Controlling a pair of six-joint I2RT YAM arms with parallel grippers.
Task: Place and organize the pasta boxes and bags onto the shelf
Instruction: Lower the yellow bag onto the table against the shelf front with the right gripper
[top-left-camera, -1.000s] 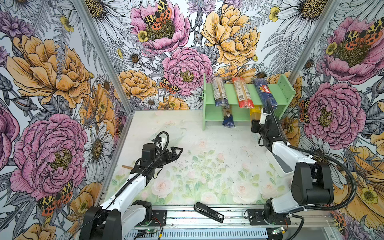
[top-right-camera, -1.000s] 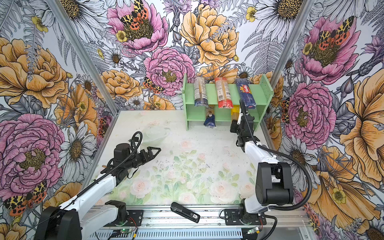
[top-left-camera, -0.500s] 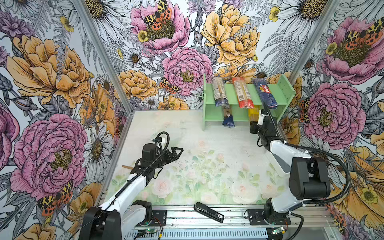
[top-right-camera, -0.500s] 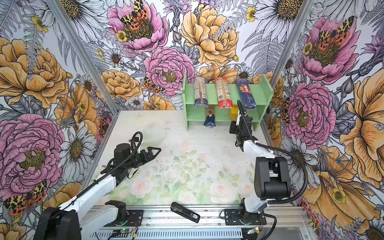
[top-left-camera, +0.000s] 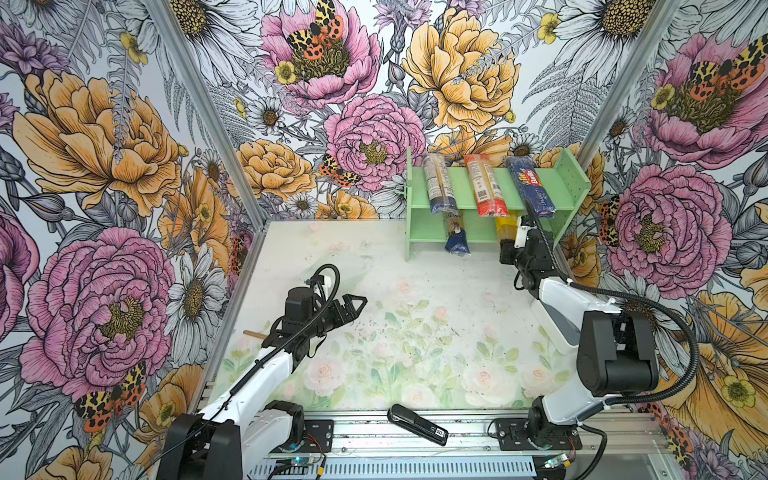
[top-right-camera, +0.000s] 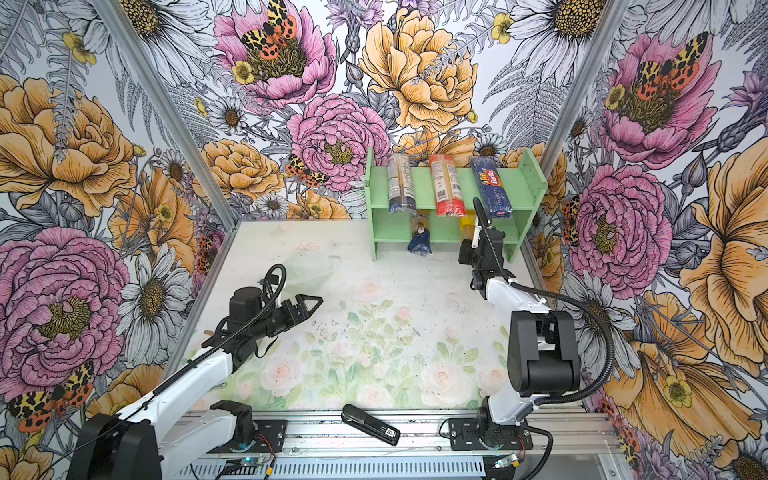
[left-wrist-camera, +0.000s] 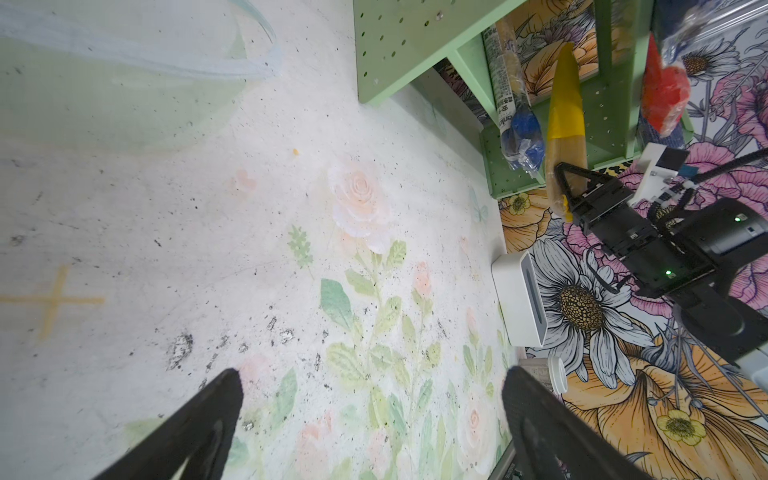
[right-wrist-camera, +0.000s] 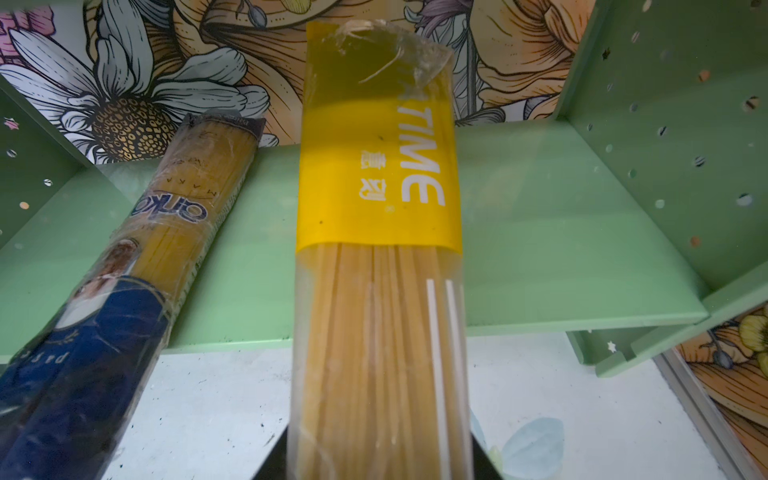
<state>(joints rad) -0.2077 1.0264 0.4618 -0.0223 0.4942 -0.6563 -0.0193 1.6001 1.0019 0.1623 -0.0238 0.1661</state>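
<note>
Right hand (right-wrist-camera: 378, 465) is clamped narrow on the yellow clear pack (right-wrist-camera: 378, 187), a glossy film sleeve with an opaque yellow band and straight pale strands showing through. Its far end reaches in over the lower tier of the mint-green shelf (top-left-camera: 459, 187); I cannot tell whether it rests on the board. Just beside it, angled, lies the blue-gold windowed pack (right-wrist-camera: 166, 232), its crinkled blue end jutting past the front edge.

The top tier carries three long packs side by side: clear/dark-blue labelled pack (top-left-camera: 436, 183), red-ended clear pack (top-left-camera: 484, 189), flat-sided dark blue Barilla pack (top-left-camera: 532, 187). The shelf's side panels are flat and peg-holed.

Left hand (left-wrist-camera: 372, 374) hovers over the speckled floral tabletop (top-left-camera: 415, 291), fingers spread wide, holding nothing.
</note>
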